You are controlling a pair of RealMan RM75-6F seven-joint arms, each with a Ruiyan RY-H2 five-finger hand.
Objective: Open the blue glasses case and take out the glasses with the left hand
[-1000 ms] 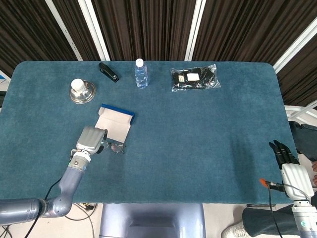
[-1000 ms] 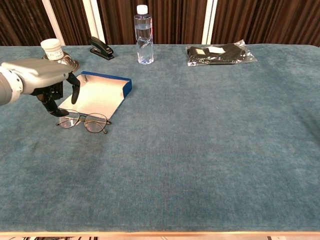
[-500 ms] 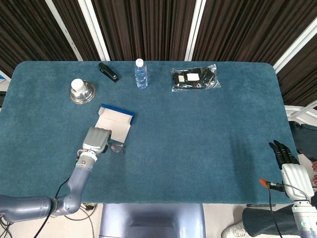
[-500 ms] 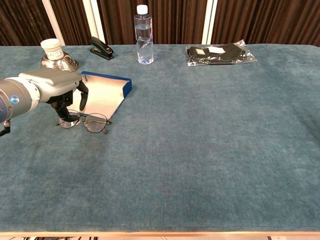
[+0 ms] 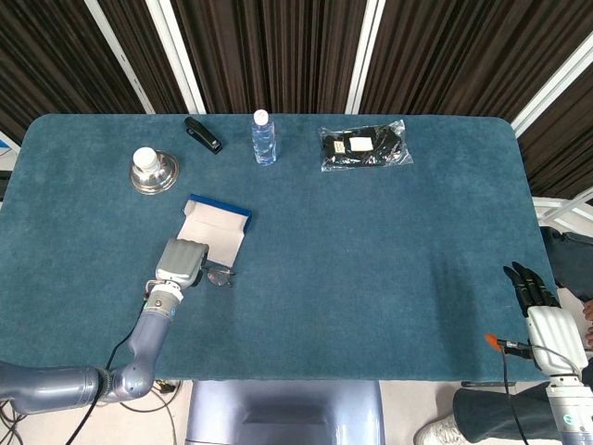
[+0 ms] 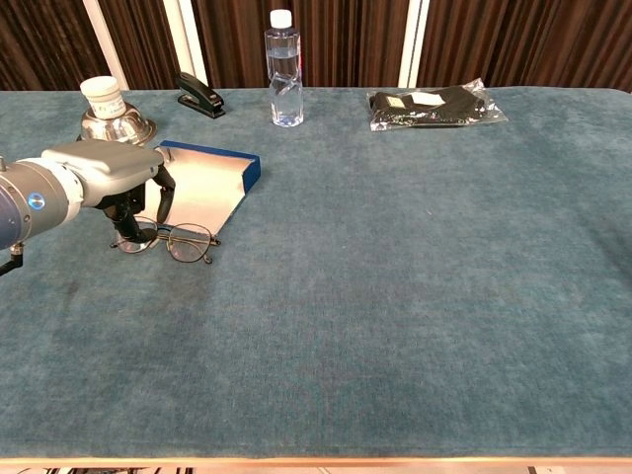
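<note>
bench (image 5: 371, 241): teal carpet-like top, carries everything
blue glasses case (image 6: 202, 183): lies open, pale lining up, left half of bench
left hand (image 6: 104, 178): palm down over the near left corner of the case, fingers curled onto the left lens of the glasses; whether it grips them, cannot tell
right hand (image 5: 537, 301): over the bench's near right corner, fingers straight and together, holds nothing
glasses (image 6: 176, 240): on the bench just in front of the case, folded, right lens clear of the hand

left robot hand (image 6: 117, 178) palm down, fingers curled | right robot hand (image 5: 547, 320) fingers straight
</note>
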